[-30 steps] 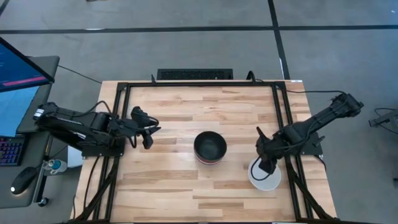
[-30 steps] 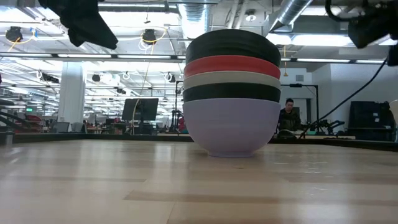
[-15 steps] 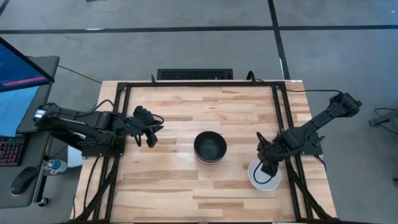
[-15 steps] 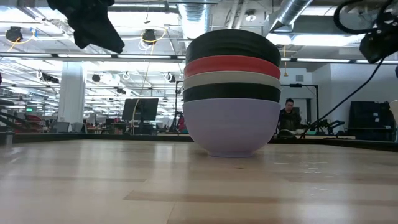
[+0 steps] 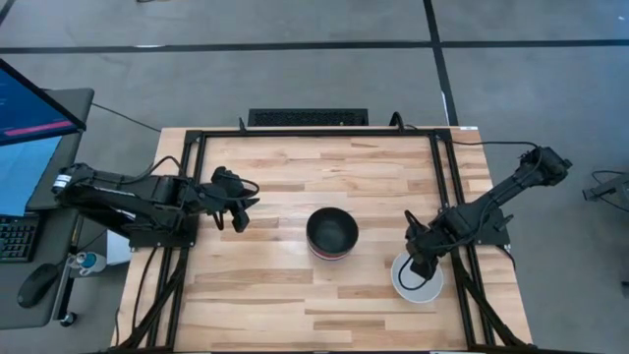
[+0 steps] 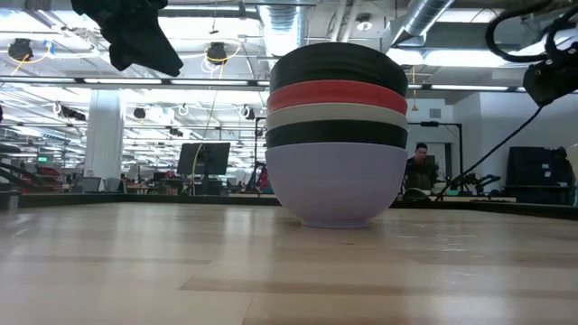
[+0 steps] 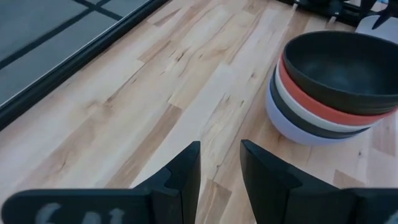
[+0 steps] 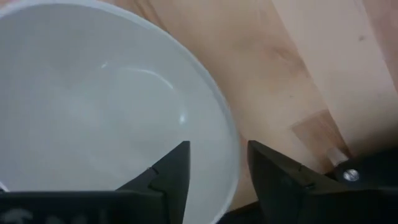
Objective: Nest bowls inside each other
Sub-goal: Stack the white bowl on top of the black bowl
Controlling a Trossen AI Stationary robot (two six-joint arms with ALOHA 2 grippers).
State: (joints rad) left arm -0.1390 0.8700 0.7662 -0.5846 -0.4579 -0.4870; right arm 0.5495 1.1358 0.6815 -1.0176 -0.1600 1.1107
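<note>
A stack of nested bowls (image 5: 332, 234) stands at the table's middle: pale blue at the bottom resting on the wood, then black, white, red, and black on top (image 6: 336, 135), also in the left wrist view (image 7: 336, 87). A lone white bowl (image 5: 418, 280) sits on the table near the right edge. My right gripper (image 5: 421, 264) is open just above it; in its wrist view (image 8: 219, 171) one finger stands inside the rim (image 8: 231, 146) and one outside, without touching. My left gripper (image 5: 236, 209) hovers open, left of the stack (image 7: 220, 168).
A black metal frame (image 5: 447, 187) runs along the table's edges, close to the white bowl on the right. Bare wood lies between the stack and each gripper. A monitor and keyboard (image 5: 20, 167) sit off the table's left side. A person (image 6: 418, 167) sits far behind.
My right gripper has come down toward the white bowl, its fingers now astride the rim. My left gripper has drifted a little toward the stack. The bowls have stayed where they were.
</note>
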